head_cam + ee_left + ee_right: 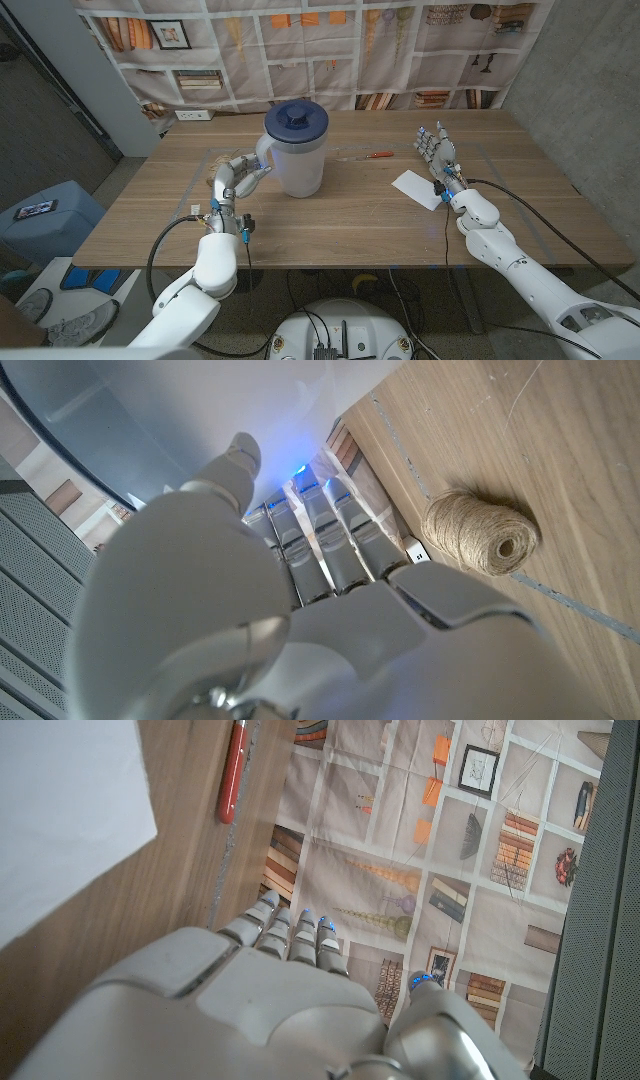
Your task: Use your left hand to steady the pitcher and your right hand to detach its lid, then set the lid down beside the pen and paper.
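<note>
On table (330,225), left hand (232,183) curled against pitcher (297,152); lid (296,118) lay well left of right hand (437,152), fingers spread, empty.

— Surface under inspection?
— A wooden counter (330,225), plank-grained, with faint taped or marked lines across it.

— Items resting directly on it?
— A translucent pitcher (298,158) with a dark blue lid (296,119), standing upright left of centre toward the far edge. A red pen (380,155) lies to its right, near the far side. A white sheet of paper (418,189) lies nearer than the pen, on the right half, apart from it.

— Anything else?
— A ball of twine (483,533) sits on the wood, seen in the left wrist view; in the head view it is partly hidden behind the left hand.
</note>
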